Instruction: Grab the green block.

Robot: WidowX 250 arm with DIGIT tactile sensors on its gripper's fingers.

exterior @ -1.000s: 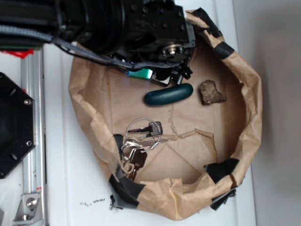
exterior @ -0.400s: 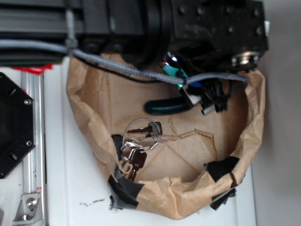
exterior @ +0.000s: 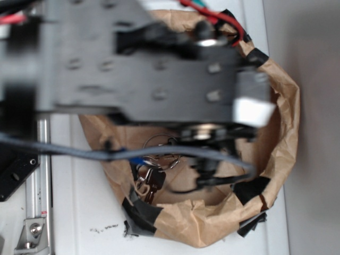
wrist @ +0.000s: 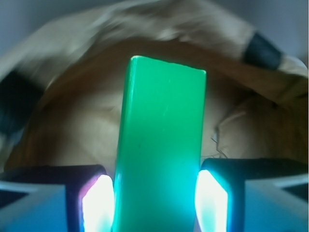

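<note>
In the wrist view the green block is a flat bright-green bar standing lengthwise between my two fingers, whose glowing pads press its two long sides. My gripper is shut on the green block and holds it above the brown paper floor of the bag. In the exterior view my blurred black arm covers the upper half of the bag, and the block and the fingers are hidden under it.
The crumpled brown paper bag with black tape patches walls the area. A bunch of keys lies at its lower left. A grey cable crosses the view. A metal rail runs along the left.
My arm has swung down and left across the exterior view and now hides the dark capsule and the stone. The block stays in the gripper.
</note>
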